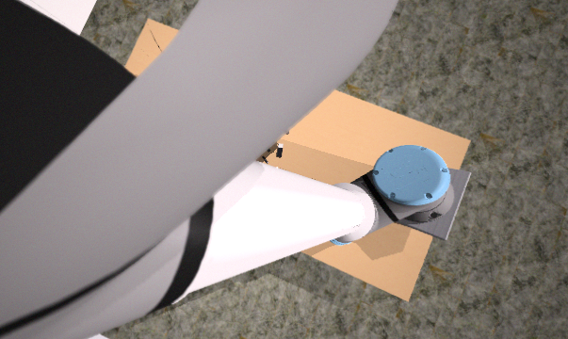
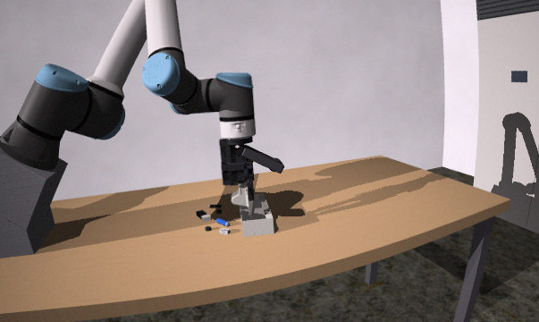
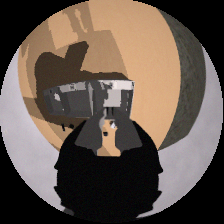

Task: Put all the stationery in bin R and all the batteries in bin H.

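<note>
The bench [image 1: 378, 127] [image 2: 162, 277] [image 3: 150, 60] looks like smooth, matt wood (pale-grained), while the arm's blue caps [image 1: 412, 174] [image 2: 161, 74] look like smooth plastic with a soft sheen

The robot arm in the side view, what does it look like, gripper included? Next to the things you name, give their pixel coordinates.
The arm [image 2: 117, 58] has pale tubes and dark grey joints with round sky-blue caps and black bands. A white collar sits above the black, blocky gripper [image 2: 247, 210], which has a black bar sticking out sideways and light grey jaws.
</note>
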{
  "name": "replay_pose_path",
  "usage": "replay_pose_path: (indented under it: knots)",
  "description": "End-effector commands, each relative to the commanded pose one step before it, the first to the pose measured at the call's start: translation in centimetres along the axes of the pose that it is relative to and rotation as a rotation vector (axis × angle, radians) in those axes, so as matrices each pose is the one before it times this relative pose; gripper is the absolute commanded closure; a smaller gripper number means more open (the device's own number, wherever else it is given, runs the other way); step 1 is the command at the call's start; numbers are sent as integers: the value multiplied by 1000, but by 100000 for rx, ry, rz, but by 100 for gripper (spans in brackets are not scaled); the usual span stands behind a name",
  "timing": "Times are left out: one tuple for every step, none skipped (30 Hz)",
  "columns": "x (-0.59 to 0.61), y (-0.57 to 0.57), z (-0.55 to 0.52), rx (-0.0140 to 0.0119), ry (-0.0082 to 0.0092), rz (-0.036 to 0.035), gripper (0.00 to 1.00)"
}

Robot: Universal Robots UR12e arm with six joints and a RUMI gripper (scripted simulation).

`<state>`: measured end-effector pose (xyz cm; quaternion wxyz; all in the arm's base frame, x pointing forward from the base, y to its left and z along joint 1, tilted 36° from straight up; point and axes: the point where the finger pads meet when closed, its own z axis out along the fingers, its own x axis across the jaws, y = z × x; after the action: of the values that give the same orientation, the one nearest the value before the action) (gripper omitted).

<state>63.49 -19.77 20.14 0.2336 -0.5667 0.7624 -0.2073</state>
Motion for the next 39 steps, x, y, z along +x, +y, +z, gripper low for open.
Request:
replay_pose_path:
  knots:
    - [3, -46, -395, 72, 10, -40, 96]
    - [0, 0, -133, 0, 0, 0, 96]
    - [0, 0, -133, 0, 0, 0, 96]
    - [0, 0, -133, 0, 0, 0, 96]
    - [0, 0, -133, 0, 0, 0, 96]
    - [0, 0, -133, 0, 0, 0, 96]
    - [0, 0, -133, 0, 0, 0, 96]
    - [0, 0, -133, 0, 0, 0, 96]
    - [0, -1, -400, 0, 1, 0, 96]
    - [0, -1, -399, 0, 1, 0, 96]
    - [0, -1, -400, 0, 1, 0, 96]
    - [0, -1, -400, 0, 0, 0, 96]
    - [0, -1, -400, 0, 0, 0, 96]
    - [0, -1, -400, 0, 0, 0, 96]
    - [0, -1, -400, 0, 0, 0, 96]
    - [0, 0, 0, 0, 0, 0, 96]
    - [0, 0, 0, 0, 0, 0, 96]
    - [1, 0, -209, -1, -1, 0, 96]
    - [0, 0, -1, 0, 0, 0, 96]
    - [0, 0, -1, 0, 0, 0, 96]
    - [0, 0, 0, 0, 0, 0, 96]
    - [0, 0, 0, 0, 0, 0, 96]
    - [-500, -4, -1, 1, -1, 0, 96]
    - [-500, -3, -1, 1, -1, 0, 96]
    - [-500, -3, -1, 1, -1, 0, 96]
    - [-500, -4, -1, 1, -1, 0, 96]
    - [-500, -4, -1, 1, -1, 0, 96]
    - [-500, -4, 0, 1, -1, 0, 96]
    - [-500, -4, 0, 1, -1, 0, 96]
    - [-500, -4, 0, 1, -1, 0, 96]
    - [-500, -4, 0, 1, -1, 0, 96]
    - [-500, -4, 0, 1, -1, 0, 96]
    - [0, 0, 0, 0, 0, 0, 96]
    - [0, 0, 0, 0, 0, 0, 96]
    - [-502, -5, 1, 0, 0, 1, 96]
    - [-500, -4, -1, 1, -1, 0, 96]
    - [-500, -4, -1, 1, -1, 0, 96]
    - [-500, -4, 0, 1, -1, 0, 96]
    - [-500, -4, 0, 1, -1, 0, 96]
